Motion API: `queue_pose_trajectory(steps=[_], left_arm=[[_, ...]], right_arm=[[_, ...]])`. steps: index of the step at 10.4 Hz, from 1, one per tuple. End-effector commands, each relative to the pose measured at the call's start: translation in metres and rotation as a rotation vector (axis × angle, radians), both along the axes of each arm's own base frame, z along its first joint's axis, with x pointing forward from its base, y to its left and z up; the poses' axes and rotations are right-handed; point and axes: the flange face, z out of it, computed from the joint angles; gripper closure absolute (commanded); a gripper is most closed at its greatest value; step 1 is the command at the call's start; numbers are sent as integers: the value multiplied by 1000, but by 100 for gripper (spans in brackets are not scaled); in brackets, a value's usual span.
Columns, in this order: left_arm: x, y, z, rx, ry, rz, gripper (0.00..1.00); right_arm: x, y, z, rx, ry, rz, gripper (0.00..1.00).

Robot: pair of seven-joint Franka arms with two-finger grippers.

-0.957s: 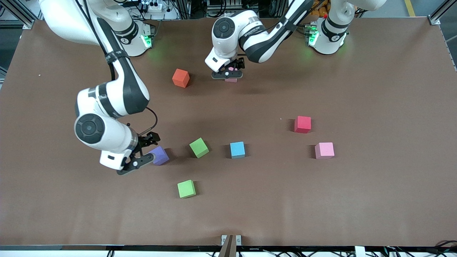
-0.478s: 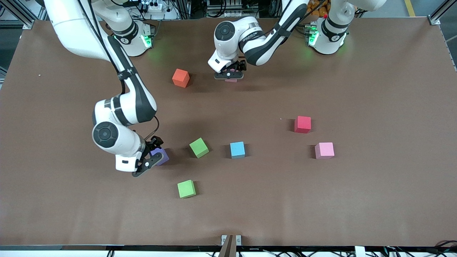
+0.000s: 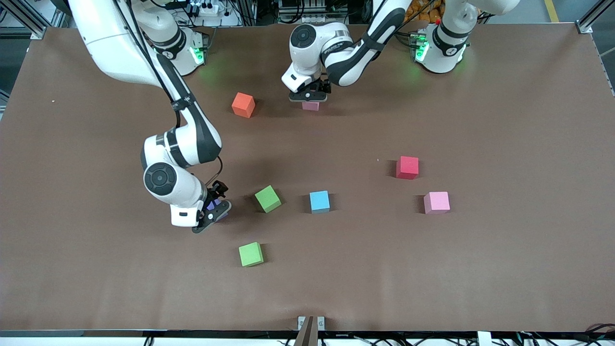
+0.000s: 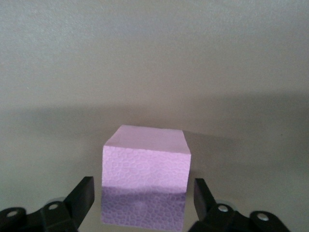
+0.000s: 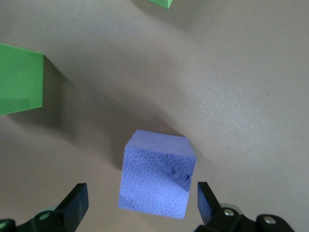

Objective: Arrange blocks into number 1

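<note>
I've got right gripper (image 3: 211, 216) wide astride purple block (image 5: 157, 181), left gripper (image 3: 308, 95) wide astride pink block (image 4: 145, 179) near the desk's top edge, lining up 2 grasps

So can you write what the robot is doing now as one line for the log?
left gripper: open, around pink block | right gripper: open, around purple block | neither lifted

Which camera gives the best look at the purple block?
The right wrist view: the purple block fills the middle, sitting on the table between the right gripper's open jaws. In the front view only a sliver of it shows under that gripper. The left wrist view does not show it.
</note>
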Motion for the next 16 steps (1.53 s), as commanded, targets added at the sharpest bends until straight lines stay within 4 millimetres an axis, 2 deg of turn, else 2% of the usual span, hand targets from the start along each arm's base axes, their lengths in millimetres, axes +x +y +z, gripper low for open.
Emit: queue_pose_trajectory(steps=[1,2,5,8,9,10,11,12,13,14,16], left_arm=[[-6,-2,-2,-2,-21,14,93],[-7,-3,-2,2,-21,52,100],[-37,-7,2,10,-8,80,100],[-51,-11,5,8,-3,92,100],[-52,-8,3,15,0,95,88],[-51,-7,3,17,0,97,1],[-48,-7,3,18,0,109,0],[-46,-9,5,13,-1,120,0],[-41,-10,8,10,-5,135,0],[-27,-8,15,0,-18,158,0],[21,6,44,-29,-63,222,0]], right_arm=[[4,-6,-7,-19,-20,25,0],[5,-6,-8,-16,-28,25,0],[6,-8,-26,-11,-40,11,0],[1,-9,-35,-13,-24,5,0],[2,-11,-36,-13,-24,2,4],[1,-10,-36,-9,-20,-4,70],[-3,-9,-39,-6,-11,-10,100],[-9,-6,-40,-11,4,-83,100],[-17,7,-26,-14,-3,-151,100],[-26,26,-12,-23,3,-194,100],[-33,36,21,-35,12,-276,100]])
